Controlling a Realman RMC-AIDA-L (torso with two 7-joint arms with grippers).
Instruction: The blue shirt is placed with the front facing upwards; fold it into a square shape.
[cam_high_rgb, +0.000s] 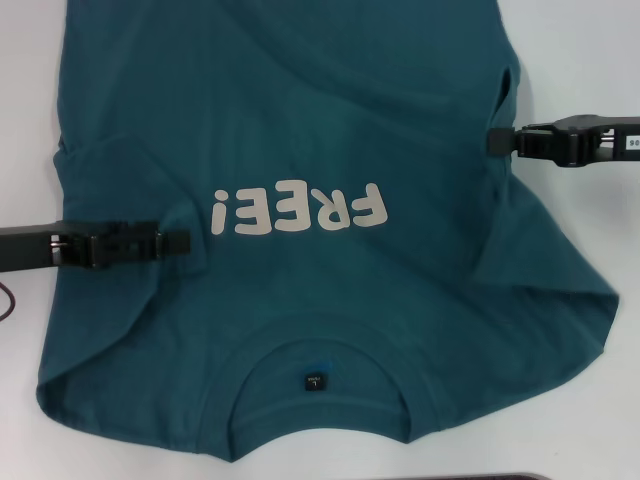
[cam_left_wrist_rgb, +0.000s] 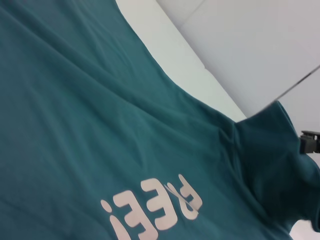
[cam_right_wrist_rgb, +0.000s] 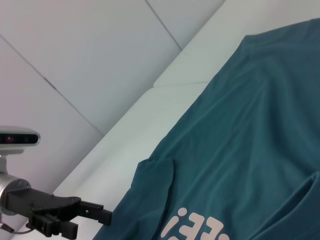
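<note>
The blue shirt (cam_high_rgb: 330, 120) lies front up on the white table, its "FREE!" print (cam_high_rgb: 300, 210) reading upside down and its collar (cam_high_rgb: 320, 345) with the black label (cam_high_rgb: 314, 381) nearest me. My left gripper (cam_high_rgb: 183, 241) reaches in from the left over the shirt's left side, open above a fold of the sleeve that is turned inward. At the shirt's right edge my right gripper (cam_high_rgb: 497, 142) is shut on raised fabric. The left wrist view shows the shirt (cam_left_wrist_rgb: 100, 115) bunched up by the right gripper (cam_left_wrist_rgb: 306, 142). The right wrist view shows the left gripper (cam_right_wrist_rgb: 106, 216) at the shirt's (cam_right_wrist_rgb: 250, 125) folded edge.
Bare white table (cam_high_rgb: 590, 50) shows to the right of the shirt and in a strip along the left. A thin reddish cable (cam_high_rgb: 5, 300) loops at the left edge. A dark object (cam_high_rgb: 500, 477) peeks in at the near edge.
</note>
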